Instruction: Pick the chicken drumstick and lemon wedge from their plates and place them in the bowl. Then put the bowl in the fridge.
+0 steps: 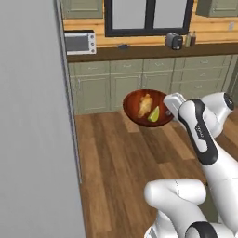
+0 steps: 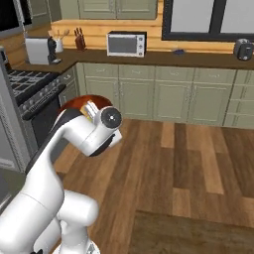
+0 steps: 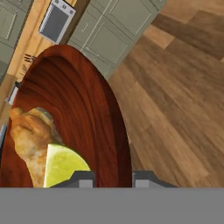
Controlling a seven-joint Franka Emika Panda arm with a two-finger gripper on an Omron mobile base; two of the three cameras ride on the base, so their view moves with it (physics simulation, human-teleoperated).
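Note:
The reddish-brown bowl (image 1: 133, 110) hangs in the air over the wooden floor, tilted a little toward the camera. Inside it lie the golden chicken drumstick (image 1: 144, 106) and the yellow-green lemon wedge (image 1: 154, 114), side by side. My gripper (image 1: 169, 108) is shut on the bowl's right rim. In the hand view the bowl (image 3: 83, 109) spreads ahead of the gripper (image 3: 113, 179), with the drumstick (image 3: 28, 135) and the lemon wedge (image 3: 63, 164) near the fingers. The grey fridge (image 1: 32, 121) stands just left of the bowl. The plates are out of view.
Green base cabinets (image 1: 153, 81) run along the far wall under a counter with a microwave (image 1: 80, 42) and a toaster (image 1: 174, 41). A stove (image 2: 30, 87) stands at the left of the right base view. Open wooden floor (image 1: 121, 167) lies below the bowl.

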